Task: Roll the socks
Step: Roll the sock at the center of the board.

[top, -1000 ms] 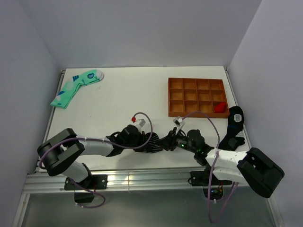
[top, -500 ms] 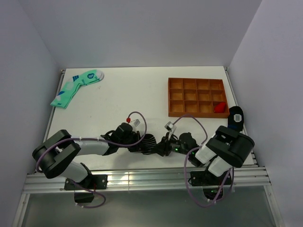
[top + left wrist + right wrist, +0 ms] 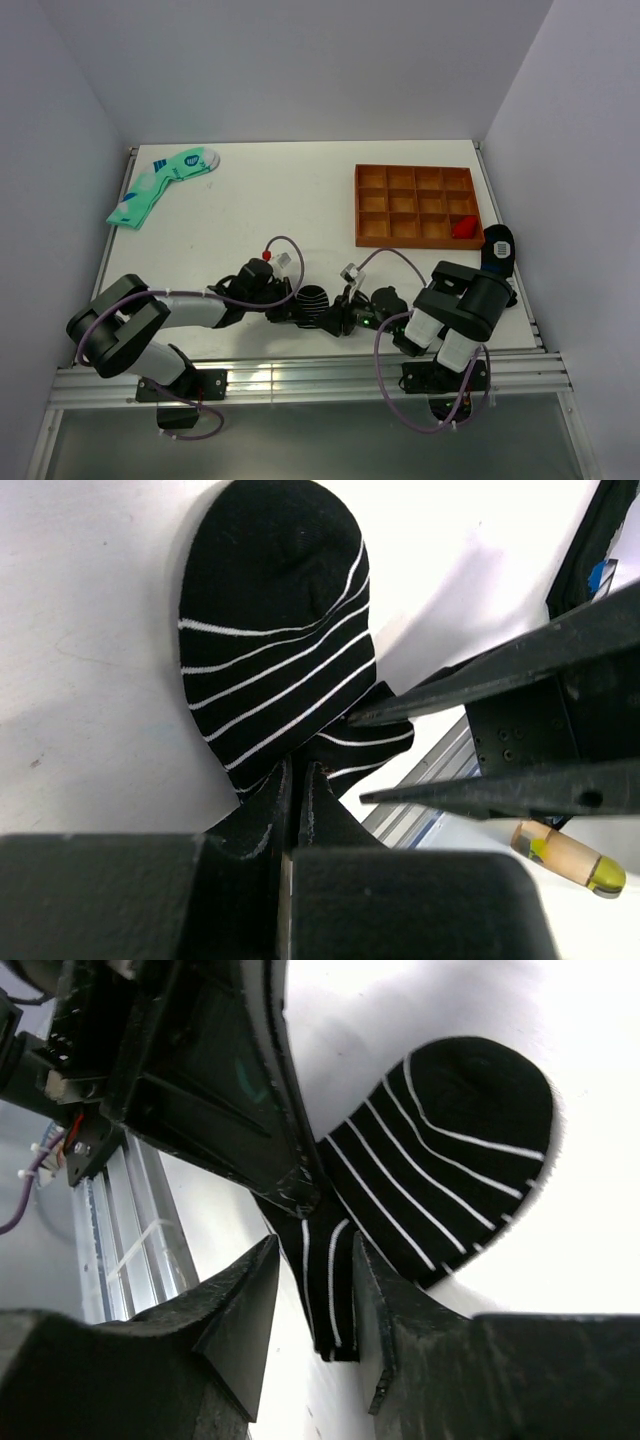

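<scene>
One soft, limp sock (image 3: pixel 270 630) lies by the table's (image 3: pixel 250 200) near edge; our left gripper (image 3: pixel 296 780) pinches its cuff, our right gripper (image 3: pixel 312 1295) straddles it, narrowly parted. We judge bunched knit grips best.

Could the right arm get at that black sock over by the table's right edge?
Probably yes. The black sock lies partly hidden under the right arm beside the tray, close to the arm's base. But the right claw straddles the striped sock, so it would have to swing back.

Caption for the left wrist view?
Left end effector pinches a black, white-striped knit sock on a white table; open right end effector straddles its edge.
</scene>
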Robot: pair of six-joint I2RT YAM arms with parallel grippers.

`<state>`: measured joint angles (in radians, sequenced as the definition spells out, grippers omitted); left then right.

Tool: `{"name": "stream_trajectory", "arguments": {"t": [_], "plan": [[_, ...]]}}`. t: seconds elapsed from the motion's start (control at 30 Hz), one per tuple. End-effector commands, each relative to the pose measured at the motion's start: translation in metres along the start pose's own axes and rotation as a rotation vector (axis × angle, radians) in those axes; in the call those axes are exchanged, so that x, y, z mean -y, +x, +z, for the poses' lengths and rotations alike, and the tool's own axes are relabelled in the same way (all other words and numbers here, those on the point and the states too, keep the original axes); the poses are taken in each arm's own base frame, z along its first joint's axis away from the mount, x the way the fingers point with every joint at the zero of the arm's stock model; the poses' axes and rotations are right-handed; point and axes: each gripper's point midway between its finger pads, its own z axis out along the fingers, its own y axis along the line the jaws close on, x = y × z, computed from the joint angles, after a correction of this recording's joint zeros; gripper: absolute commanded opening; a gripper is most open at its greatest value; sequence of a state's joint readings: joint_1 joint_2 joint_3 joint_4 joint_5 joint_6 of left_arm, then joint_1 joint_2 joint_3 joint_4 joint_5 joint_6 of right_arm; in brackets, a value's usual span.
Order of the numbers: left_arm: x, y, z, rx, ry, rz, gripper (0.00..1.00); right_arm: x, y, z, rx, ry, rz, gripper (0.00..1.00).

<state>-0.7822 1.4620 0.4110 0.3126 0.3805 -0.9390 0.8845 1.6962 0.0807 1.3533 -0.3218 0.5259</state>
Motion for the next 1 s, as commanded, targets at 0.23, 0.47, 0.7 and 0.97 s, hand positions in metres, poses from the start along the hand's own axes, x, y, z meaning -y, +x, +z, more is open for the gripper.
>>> {"name": "stream_trajectory", "arguments": {"t": [0.23, 0.47, 0.7, 0.97], "plan": [[-0.035, 0.018, -0.003, -0.066, -0.1, -0.058, 0.0, -0.008, 0.001, 0.011, -0.001, 0.035, -0.142, 0.45], [-0.033, 0.018, -0.003, -0.084, -0.055, -0.09, 0.0, 0.005, 0.009, 0.01, -0.031, 0.117, -0.19, 0.46], [-0.034, 0.017, -0.006, -0.089, -0.044, -0.115, 0.0, 0.013, 0.018, 0.009, -0.053, 0.172, -0.22, 0.46], [-0.04, 0.016, -0.005, -0.101, -0.047, -0.164, 0.0, 0.017, 0.027, 0.004, -0.076, 0.19, -0.232, 0.46]]}}
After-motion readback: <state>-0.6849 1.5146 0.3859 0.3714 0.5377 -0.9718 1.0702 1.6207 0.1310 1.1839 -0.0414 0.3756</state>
